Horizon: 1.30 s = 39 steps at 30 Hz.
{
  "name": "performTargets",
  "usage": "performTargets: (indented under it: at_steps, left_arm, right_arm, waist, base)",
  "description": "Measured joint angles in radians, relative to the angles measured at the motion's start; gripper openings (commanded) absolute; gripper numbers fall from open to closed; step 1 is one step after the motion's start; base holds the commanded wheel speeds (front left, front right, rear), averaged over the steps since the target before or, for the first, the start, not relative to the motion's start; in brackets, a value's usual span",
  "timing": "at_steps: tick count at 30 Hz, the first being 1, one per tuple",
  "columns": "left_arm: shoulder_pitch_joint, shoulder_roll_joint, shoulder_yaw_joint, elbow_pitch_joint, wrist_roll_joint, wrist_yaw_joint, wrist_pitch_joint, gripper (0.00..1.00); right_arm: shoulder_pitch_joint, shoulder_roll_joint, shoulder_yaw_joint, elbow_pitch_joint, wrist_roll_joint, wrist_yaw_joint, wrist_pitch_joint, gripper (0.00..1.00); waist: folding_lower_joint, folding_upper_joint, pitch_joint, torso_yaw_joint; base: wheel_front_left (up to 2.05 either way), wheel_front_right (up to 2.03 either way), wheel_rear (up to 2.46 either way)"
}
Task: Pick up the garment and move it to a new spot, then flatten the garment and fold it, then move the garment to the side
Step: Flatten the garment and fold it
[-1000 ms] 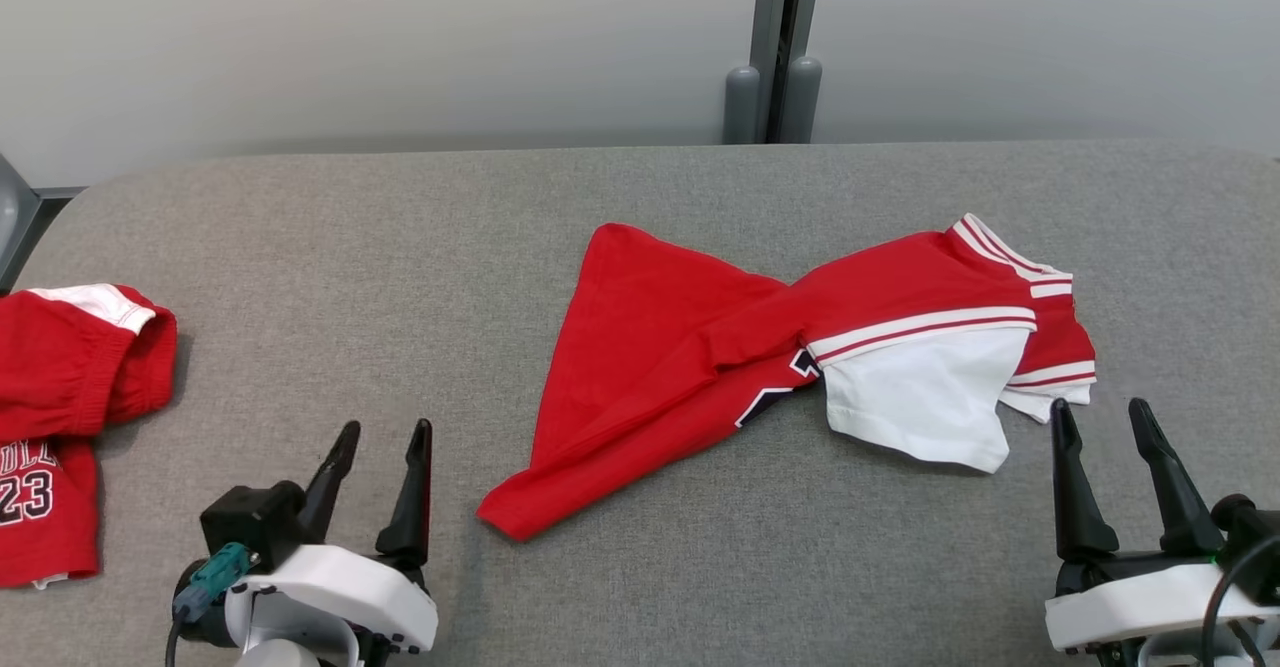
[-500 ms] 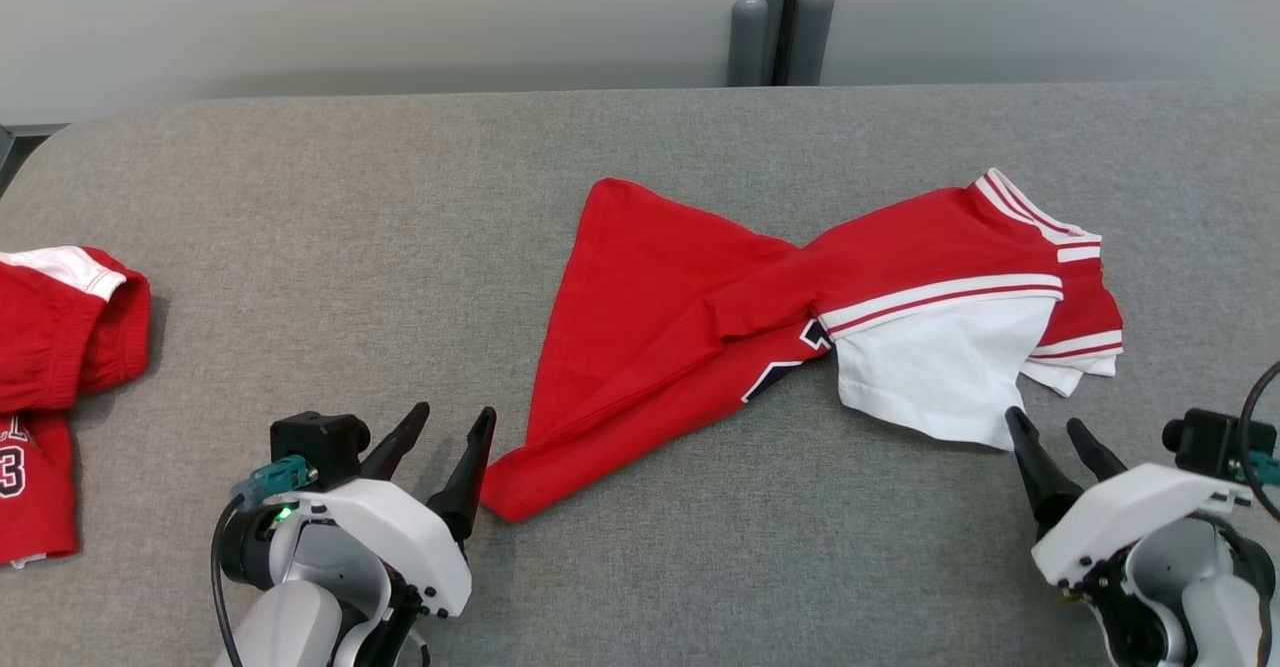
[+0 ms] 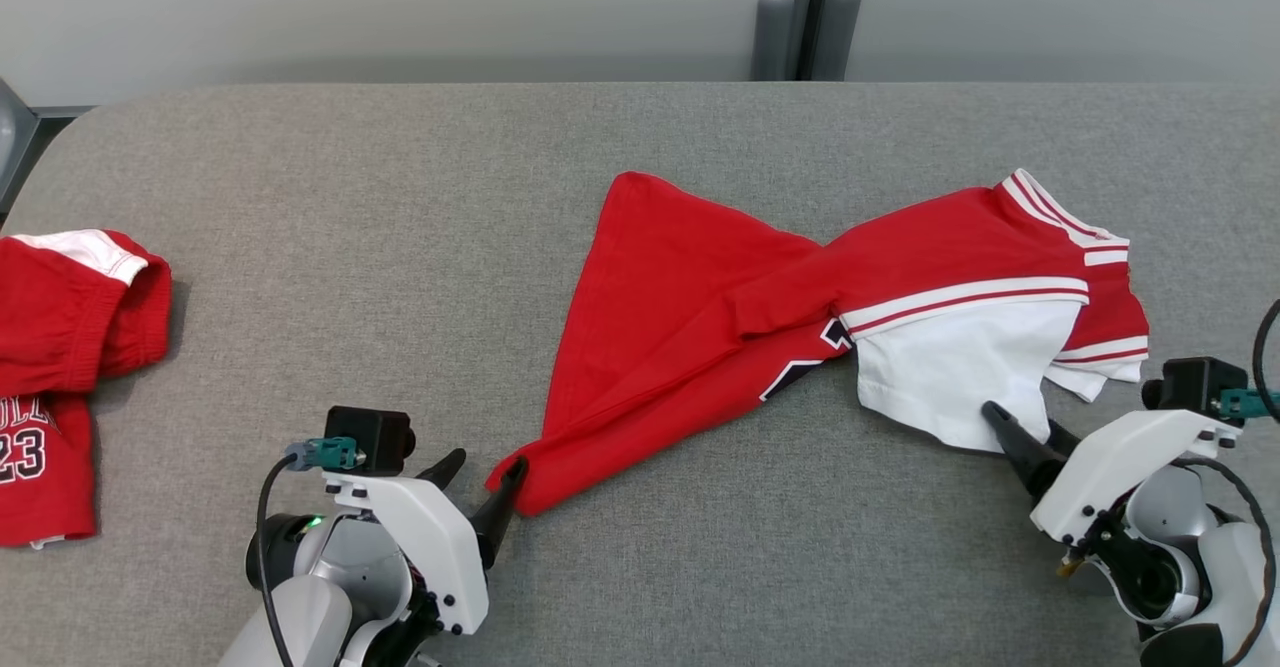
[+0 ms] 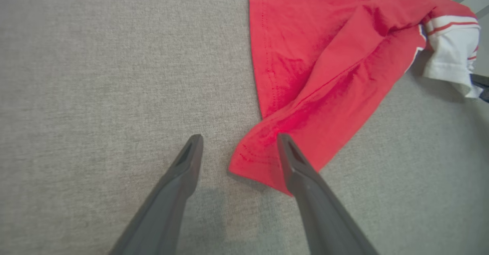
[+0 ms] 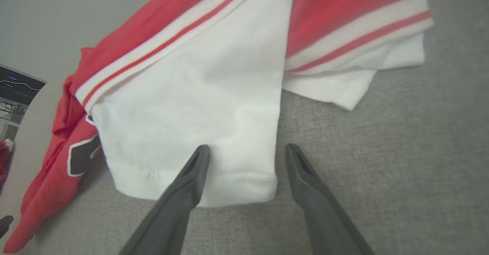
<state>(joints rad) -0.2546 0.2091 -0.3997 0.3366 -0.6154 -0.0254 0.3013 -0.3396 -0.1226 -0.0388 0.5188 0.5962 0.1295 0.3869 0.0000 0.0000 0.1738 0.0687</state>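
The left claw (image 3: 485, 469) is spread wide, its fingers straddling the red lower corner of the garment (image 3: 700, 327) and pinching nothing. The right claw (image 3: 1020, 425), also spread, straddles the garment's white sleeve hem. The garment lies crumpled in the middle of the grey fabric-covered desk (image 3: 400, 247), with a pale wall (image 3: 400, 7) behind it. Well left of the garment, another red piece (image 3: 50, 347) reads "23".

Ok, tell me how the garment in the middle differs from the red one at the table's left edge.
The middle garment lies twisted and stretched out; the left garment sits bunched. The middle garment has a big white sleeve with striped bands; the left garment shows one small white band. The left pincer and right pincer sit at the middle garment's ends, away from the left garment. Both are red, on the grey table.
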Motion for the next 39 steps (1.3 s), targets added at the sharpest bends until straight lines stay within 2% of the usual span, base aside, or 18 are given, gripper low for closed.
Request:
performTargets:
  at_steps: [9, 11, 13, 14, 15, 17, 18, 19, 20, 21, 31, 39]
  left_arm:
    - [-0.015, 0.000, -0.026, 0.027, -0.013, -0.013, 0.058, 1.00]
    - [-0.026, 0.001, -0.029, 0.044, -0.013, -0.019, 0.059, 1.00]
    - [-0.034, -0.001, -0.035, 0.058, -0.021, -0.029, 0.064, 1.00]
    - [-0.039, -0.002, -0.040, 0.061, -0.021, -0.035, 0.068, 1.00]
    - [-0.042, -0.004, -0.043, 0.064, -0.024, -0.039, 0.071, 1.00]
    - [-0.046, -0.005, -0.046, 0.067, -0.028, -0.043, 0.072, 1.00]
    - [-0.047, -0.005, -0.047, 0.068, -0.029, -0.044, 0.071, 0.74]
    - [-0.049, -0.005, -0.048, 0.070, -0.029, -0.044, 0.067, 0.42]
    - [-0.053, -0.005, -0.049, 0.073, -0.029, -0.045, 0.067, 0.07]
    - [-0.056, -0.005, -0.051, 0.076, -0.029, -0.046, 0.066, 0.00]
    - [-0.056, 0.000, -0.050, 0.061, -0.011, -0.044, -0.012, 0.00]
    - [-0.020, 0.025, -0.032, -0.015, -0.002, -0.030, -0.075, 0.00]
  right_arm:
    - [-0.005, 0.002, 0.030, -0.003, 0.021, 0.000, 0.026, 1.00]
    - [-0.013, 0.002, 0.037, 0.003, 0.021, 0.000, 0.026, 0.87]
    - [-0.021, 0.002, 0.045, 0.007, 0.025, 0.000, 0.026, 0.62]
    - [-0.022, 0.003, 0.048, 0.008, 0.027, 0.000, 0.026, 0.60]
    - [-0.022, 0.003, 0.051, 0.009, 0.030, 0.000, 0.026, 0.50]
    - [-0.026, 0.004, 0.060, 0.011, 0.035, 0.000, 0.026, 0.42]
    - [-0.026, 0.004, 0.066, 0.012, 0.036, 0.000, 0.026, 0.28]
    - [-0.028, 0.004, 0.071, 0.013, 0.036, 0.000, 0.026, 0.05]
    - [-0.029, 0.004, 0.076, 0.014, 0.038, 0.000, 0.025, 0.00]
    - [-0.030, 0.005, 0.080, 0.016, 0.040, 0.000, 0.025, 0.00]
    - [-0.023, -0.010, 0.096, -0.002, 0.073, 0.000, -0.067, 0.00]
    - [0.041, -0.033, 0.065, -0.146, 0.106, 0.000, -0.204, 0.00]
  waist:
    - [0.0000, 0.0000, 0.021, -0.001]
    - [0.0000, 0.0000, 0.026, -0.003]
    - [0.0000, 0.0000, 0.030, -0.005]
    - [0.0000, 0.0000, 0.033, -0.006]
    - [0.0000, 0.0000, 0.035, -0.007]
    - [0.0000, 0.0000, 0.039, -0.008]
    - [0.0001, 0.0000, 0.040, -0.008]
    - [0.0000, 0.0000, 0.041, -0.008]
    - [0.0000, 0.0000, 0.041, -0.008]
    - [0.0000, 0.0000, 0.040, -0.008]
    - [0.0000, 0.0000, 0.005, -0.004]
    - [0.0000, 0.0000, -0.060, -0.005]
  base:
    - [0.00, 0.00, 0.00]
    - [0.00, 0.00, 0.00]
    - [0.00, 0.00, 0.00]
    - [0.00, 0.00, 0.00]
    - [0.00, 0.00, 0.00]
    - [0.00, 0.00, 0.00]
    - [0.00, 0.00, 0.00]
    - [0.00, 0.00, 0.00]
    - [0.00, 0.00, 0.00]
    - [0.00, 0.00, 0.00]
    - [0.00, 0.00, 0.00]
    - [0.00, 0.00, 0.00]
